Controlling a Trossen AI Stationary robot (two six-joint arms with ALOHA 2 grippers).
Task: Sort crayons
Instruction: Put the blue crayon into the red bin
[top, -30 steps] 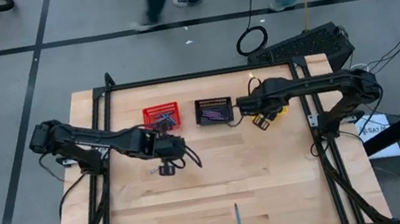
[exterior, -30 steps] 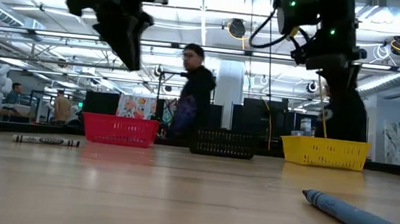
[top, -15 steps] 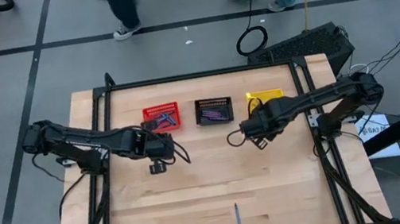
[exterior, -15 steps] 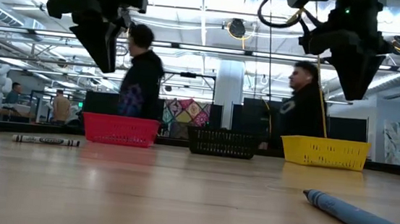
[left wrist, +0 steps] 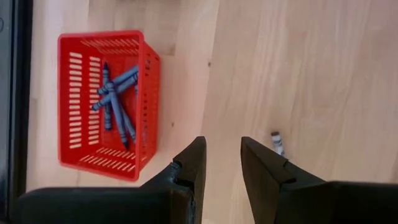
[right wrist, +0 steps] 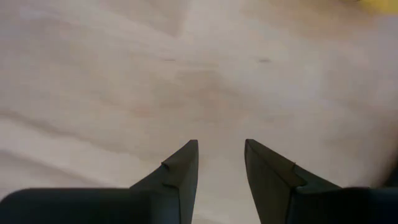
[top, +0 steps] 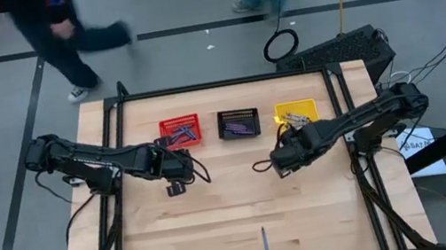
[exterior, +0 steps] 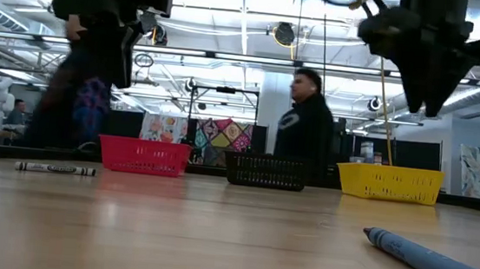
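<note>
Blue crayons (left wrist: 115, 99) lie in the red basket (top: 181, 132), purple ones (top: 240, 128) in the black basket (top: 238, 123), and grey ones (top: 297, 118) in the yellow basket (top: 296, 113). One blue crayon (top: 265, 240) lies flat near the table's front edge; it also shows in the low view (exterior: 438, 261). A grey crayon (exterior: 56, 168) lies flat at the left; its end shows in the left wrist view (left wrist: 277, 142). My left gripper (left wrist: 222, 146) hovers open and empty in front of the red basket. My right gripper (right wrist: 221, 149) hovers open and empty over bare wood in front of the yellow basket.
The three baskets stand in a row along the table's far side. A black frame rail (top: 216, 84) borders the table. Bare wood (top: 235, 204) lies between the grippers and the front edge. People walk in the room beyond the far edge.
My right gripper has gone from over the yellow basket toward the table's near edge and a little left, to above bare wood. My left gripper has drifted slightly toward the table's left edge. People have walked past behind the table.
</note>
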